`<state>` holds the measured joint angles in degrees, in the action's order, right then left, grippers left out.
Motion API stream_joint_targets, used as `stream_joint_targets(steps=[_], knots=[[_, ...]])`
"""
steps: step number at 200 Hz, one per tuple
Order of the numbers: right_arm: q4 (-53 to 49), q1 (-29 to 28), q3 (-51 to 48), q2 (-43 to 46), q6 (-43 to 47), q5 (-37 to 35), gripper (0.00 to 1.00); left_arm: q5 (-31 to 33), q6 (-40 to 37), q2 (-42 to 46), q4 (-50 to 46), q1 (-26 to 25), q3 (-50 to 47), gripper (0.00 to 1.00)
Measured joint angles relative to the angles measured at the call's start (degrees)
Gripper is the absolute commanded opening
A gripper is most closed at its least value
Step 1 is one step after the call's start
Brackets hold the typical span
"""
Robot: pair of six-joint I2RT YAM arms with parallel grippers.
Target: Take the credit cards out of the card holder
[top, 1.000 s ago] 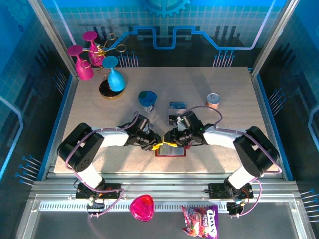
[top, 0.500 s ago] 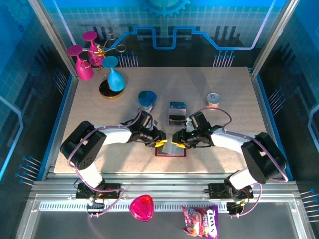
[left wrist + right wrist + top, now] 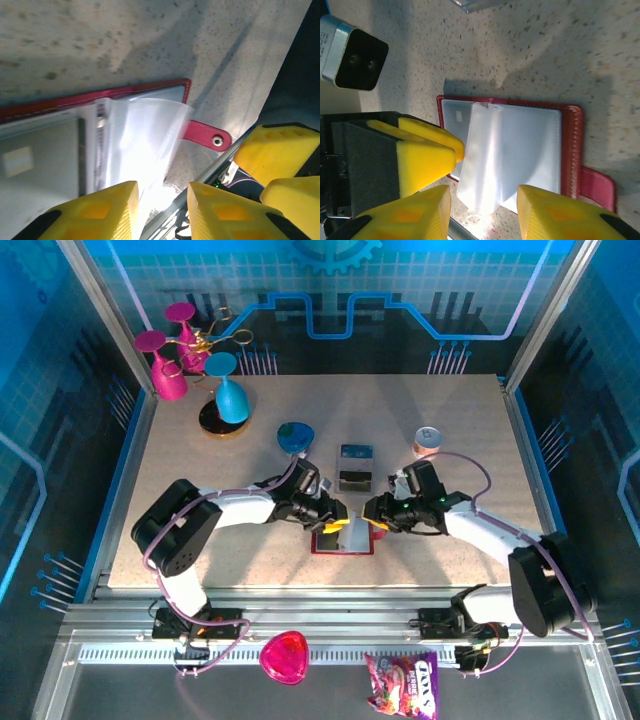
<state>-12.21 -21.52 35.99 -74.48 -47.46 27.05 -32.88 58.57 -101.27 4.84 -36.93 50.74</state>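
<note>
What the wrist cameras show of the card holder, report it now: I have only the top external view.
Observer: The card holder lies open, inside up, its clear sleeves curling up off the middle.
Operator: Give me the snap tab.
Observer: The red snap tab lies flat on the table, metal stud up.
Operator: Now the left jaws.
Observer: The left gripper has them apart, a sleeve's edge between them, seemingly not pinched.

Setting: robot lab test cell. Aluminium posts [image 3: 100,320] and rails [image 3: 330,625] are framing a speckled table [image 3: 450,410]. Blue circuit-pattern panels [image 3: 400,290] are walling it in at 9, 12 and 3 o'clock. The left arm [image 3: 175,535] and right arm [image 3: 530,570] are sitting bolted at 6 o'clock. Props are lying about: pink goblets [image 3: 165,360] at 10 o'clock, a candy bag [image 3: 402,685] at 6.
</note>
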Motion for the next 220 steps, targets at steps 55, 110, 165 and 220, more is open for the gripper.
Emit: stream_joint_targets(steps=[55,110,165,220], knots=[[-4.5,3.8,-1.6,4.7,2.1,0.0,0.4,-0.7,0.0,-2.3,0.0,-1.6,3.7,0.33],[-5.4,4.8,-1.9,6.2,2.6,0.3,0.4,-1.5,0.1,-3.5,0.2,-2.2,4.8,0.34],[-5.2,4.8,-2.3,6.1,2.5,1.6,0.39,-1.5,0.1,-3.5,0.2,-2.3,4.8,0.34],[-3.0,2.8,-2.2,2.8,1.6,2.2,0.39,-1.5,0.1,-3.5,0.7,-2.1,3.4,0.34]])
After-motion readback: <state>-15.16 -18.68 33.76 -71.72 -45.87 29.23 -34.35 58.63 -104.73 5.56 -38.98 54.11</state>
